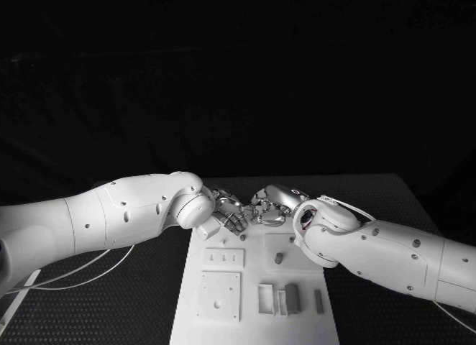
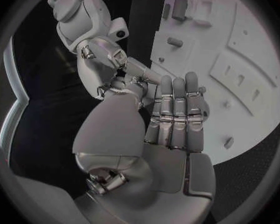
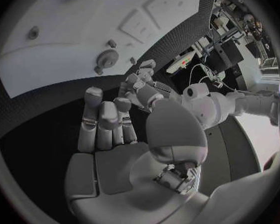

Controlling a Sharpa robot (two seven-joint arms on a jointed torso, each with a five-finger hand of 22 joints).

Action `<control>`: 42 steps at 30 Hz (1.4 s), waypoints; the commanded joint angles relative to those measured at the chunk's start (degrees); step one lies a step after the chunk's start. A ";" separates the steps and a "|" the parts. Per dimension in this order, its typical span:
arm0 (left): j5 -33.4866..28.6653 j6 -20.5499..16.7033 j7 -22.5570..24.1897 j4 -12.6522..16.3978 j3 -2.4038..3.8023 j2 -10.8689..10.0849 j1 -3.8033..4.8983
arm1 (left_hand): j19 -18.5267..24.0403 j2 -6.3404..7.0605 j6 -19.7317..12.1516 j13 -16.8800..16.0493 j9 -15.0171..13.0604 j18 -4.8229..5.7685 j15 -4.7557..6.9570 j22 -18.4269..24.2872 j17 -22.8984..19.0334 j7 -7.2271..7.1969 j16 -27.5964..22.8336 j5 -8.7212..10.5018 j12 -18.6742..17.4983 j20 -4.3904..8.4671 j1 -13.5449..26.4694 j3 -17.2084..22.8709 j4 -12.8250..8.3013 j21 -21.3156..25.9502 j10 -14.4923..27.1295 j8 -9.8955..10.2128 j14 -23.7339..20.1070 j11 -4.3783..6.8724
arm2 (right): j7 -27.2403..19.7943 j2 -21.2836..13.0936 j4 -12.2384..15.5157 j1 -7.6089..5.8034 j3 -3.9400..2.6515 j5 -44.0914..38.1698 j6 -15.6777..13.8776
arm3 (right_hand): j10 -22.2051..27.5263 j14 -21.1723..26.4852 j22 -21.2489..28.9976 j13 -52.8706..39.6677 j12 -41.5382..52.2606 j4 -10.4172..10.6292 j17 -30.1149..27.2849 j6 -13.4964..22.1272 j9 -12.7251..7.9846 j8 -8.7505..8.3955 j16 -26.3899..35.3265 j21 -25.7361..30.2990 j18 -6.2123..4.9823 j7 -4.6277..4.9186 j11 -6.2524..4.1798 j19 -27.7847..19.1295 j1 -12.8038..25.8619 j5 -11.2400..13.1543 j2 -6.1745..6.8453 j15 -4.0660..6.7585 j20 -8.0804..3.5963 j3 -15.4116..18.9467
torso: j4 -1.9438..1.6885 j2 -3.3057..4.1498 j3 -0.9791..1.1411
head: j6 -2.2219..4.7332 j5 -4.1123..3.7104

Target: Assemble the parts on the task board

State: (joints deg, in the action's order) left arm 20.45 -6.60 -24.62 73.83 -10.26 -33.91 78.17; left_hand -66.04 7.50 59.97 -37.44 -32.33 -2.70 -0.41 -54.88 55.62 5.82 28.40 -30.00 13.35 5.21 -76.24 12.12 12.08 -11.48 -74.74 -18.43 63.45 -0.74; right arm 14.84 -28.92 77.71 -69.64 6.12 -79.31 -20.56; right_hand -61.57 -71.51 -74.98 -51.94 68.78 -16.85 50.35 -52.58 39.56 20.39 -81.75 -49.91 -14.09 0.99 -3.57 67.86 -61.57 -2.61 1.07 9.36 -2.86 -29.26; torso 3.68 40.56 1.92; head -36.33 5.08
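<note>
Both arms meet over the far end of the task board [image 1: 254, 316], which sits in the middle of the black tabletop [image 1: 124, 302]. The left robot hand [image 1: 230, 210] and the right robot hand [image 1: 271, 205] are right up against each other there, fingertips nearly touching, above the board's top edge.

From the left wrist view, the left robot hand [image 2: 174, 114] has its fingers bent and held side by side, nothing in them as far as I can see. In the right wrist view, the right robot hand [image 3: 105, 122] has its fingers curled in too, close together, with nothing gripped that I can make out. The spot where the two sets of fingertips meet is pretty cluttered though, so I can't tell if something tiny sits between them.

The parts are all on the board: a small peg [image 1: 280, 256] stands near the middle, and a few upright blocks [image 1: 282, 298] cluster toward the near end. There's also a gear-shaped piece [image 3: 107, 58] on the board in the right wrist view.
</note>
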 commanded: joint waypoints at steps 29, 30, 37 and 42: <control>-1.78 -1.03 2.76 0.53 0.16 0.20 -0.01 | -2.65 -6.72 1.32 -2.49 -2.48 -0.45 1.13 -6.12 2.98 -1.47 3.74 -3.07 6.61 1.18 22.47 21.18 -28.63 -0.55 -0.33 -4.14 1.38 1.36 | -1.47 0.18 -0.41 0.31 -0.01 -0.08 0.74 | -0.30 -0.14 -0.55 0.11 -0.39 0.11 -0.03 -12.01 0.10 0.08 0.01 -0.33 -0.91 1.39 -0.26 0.54 0.27 -0.16 -0.46 0.39 -0.02 -0.33 | -0.10 0.01 -0.08 | -0.27 -0.13; -1.78 -1.05 2.78 0.53 0.16 0.18 -0.02 | -2.67 -6.69 1.32 -2.49 -2.48 -0.46 1.14 -6.15 2.99 -1.47 3.75 -3.03 6.62 1.19 22.43 21.25 -28.63 -0.55 -0.34 -4.16 1.38 1.36 | -1.61 0.19 -0.50 0.31 -0.01 0.22 0.71 | -0.30 -0.14 -0.55 0.11 -0.39 0.11 -0.04 -12.01 0.10 0.08 0.01 -0.33 -0.91 1.39 -0.26 0.54 0.27 -0.16 -0.46 0.39 -0.02 -0.33 | -0.10 0.01 -0.07 | -0.26 -0.11; -1.40 -0.68 2.81 0.29 0.16 -0.06 -0.02 | -2.74 -6.78 1.38 -2.48 -2.52 -0.48 1.17 -6.33 3.03 -1.52 3.80 -2.71 6.72 1.22 22.20 21.60 -28.64 -0.57 -0.40 -4.26 1.46 1.40 | -3.52 0.09 -1.22 0.30 0.01 4.96 -1.13 | 2.81 1.88 -0.24 1.09 -2.87 0.12 -0.35 -8.40 -0.68 -2.40 1.53 1.08 -0.84 2.61 0.89 -1.60 0.00 -0.16 1.95 -0.57 0.44 -0.73 | 0.04 -0.03 -0.07 | -0.32 0.04; -0.62 0.03 2.44 -0.23 0.15 -0.32 -0.01 | -2.77 -6.81 1.39 -2.47 -2.53 -0.48 1.18 -6.41 3.05 -1.52 3.82 -2.55 6.75 1.23 22.13 21.71 -28.64 -0.57 -0.41 -4.30 1.49 1.41 | -5.30 -0.36 -1.62 0.30 0.01 6.59 -1.56 | 6.45 4.65 0.02 2.24 -5.24 0.10 -0.42 -0.26 -1.86 -6.86 2.77 2.65 -0.52 6.04 4.23 -4.26 0.91 -0.08 5.60 -3.71 1.72 2.03 | -0.06 -0.07 -0.02 | -0.42 0.12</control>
State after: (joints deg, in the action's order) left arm 19.73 -7.70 -23.55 73.75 -10.21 -34.10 78.03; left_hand -68.43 1.05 60.29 -39.89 -34.87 -2.14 0.81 -61.22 58.67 5.09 31.94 -32.78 19.92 6.54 -53.52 30.32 -13.37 -11.74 -74.68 -22.48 64.68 0.25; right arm 11.72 -29.13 76.29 -69.48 6.10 -75.56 -21.40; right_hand -55.54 -66.81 -74.98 -49.75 63.65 -16.71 49.91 -53.04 37.87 13.94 -79.18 -47.42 -13.39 5.86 0.72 63.89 -60.60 -2.63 6.12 6.13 -1.20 -27.46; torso 3.65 40.53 1.85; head -36.65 5.12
